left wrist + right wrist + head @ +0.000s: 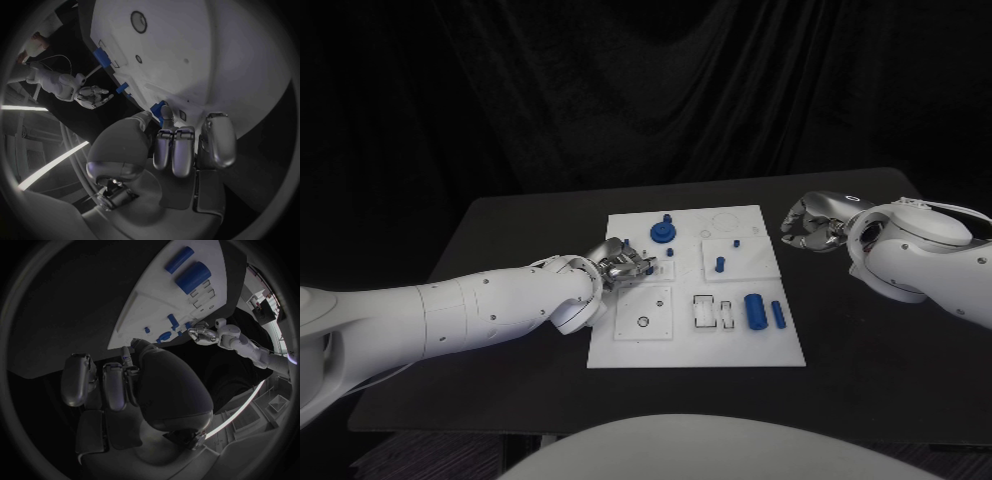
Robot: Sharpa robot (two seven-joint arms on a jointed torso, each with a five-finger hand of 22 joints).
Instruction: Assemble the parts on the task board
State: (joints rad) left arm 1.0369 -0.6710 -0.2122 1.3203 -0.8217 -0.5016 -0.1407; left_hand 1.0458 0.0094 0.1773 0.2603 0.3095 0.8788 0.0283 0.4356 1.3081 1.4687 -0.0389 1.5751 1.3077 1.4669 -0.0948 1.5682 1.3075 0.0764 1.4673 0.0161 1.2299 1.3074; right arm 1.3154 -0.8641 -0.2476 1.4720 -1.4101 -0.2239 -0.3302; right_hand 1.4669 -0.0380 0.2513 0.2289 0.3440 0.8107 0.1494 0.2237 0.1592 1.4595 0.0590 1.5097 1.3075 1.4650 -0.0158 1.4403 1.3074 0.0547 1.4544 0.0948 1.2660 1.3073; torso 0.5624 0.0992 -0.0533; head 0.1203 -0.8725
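Frankly I read no writing on the task board [733, 345]; my left hand [626, 264] pinches a blue part [164, 111] at its left edge, right hand [813, 226] curled, holding nothing, off its right edge.

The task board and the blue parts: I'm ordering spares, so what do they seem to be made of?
The task board looks like matte white plastic: flat, evenly coloured, with clean-cut recesses, though painted metal can't be ruled out. The blue parts, such as the large cylinder, look like smooth moulded or printed plastic: uniform colour, soft sheen, no metallic glint.
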